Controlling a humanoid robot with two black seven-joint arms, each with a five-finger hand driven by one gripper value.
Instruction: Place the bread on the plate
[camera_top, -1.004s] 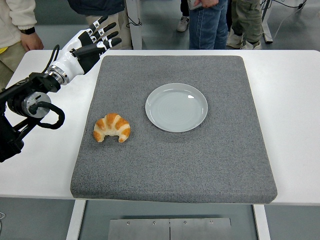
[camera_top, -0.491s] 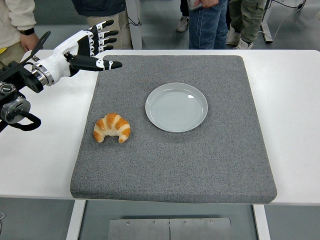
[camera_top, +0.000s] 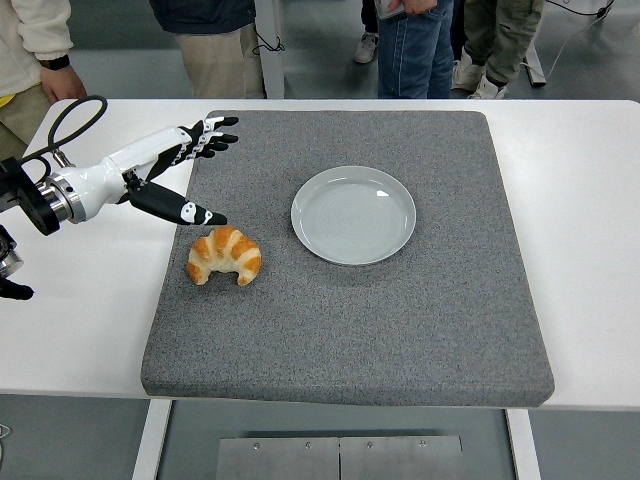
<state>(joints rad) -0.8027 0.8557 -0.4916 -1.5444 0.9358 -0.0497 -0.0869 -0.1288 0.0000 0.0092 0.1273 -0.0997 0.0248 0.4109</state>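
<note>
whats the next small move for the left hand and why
Probably lower the left hand a little toward the near side, onto the croissant. Its fingers are spread and hold nothing, the thumb is just above the croissant, and the plate is bare.

Coarse, matt grey felt-like mat (camera_top: 400, 330) filling the middle, smooth white table (camera_top: 590, 250) around it, glossy pale plate (camera_top: 353, 214) with glints at centre, flaky golden-brown croissant (camera_top: 224, 256), left hand (camera_top: 165, 170) in shiny white and black plastic
</note>
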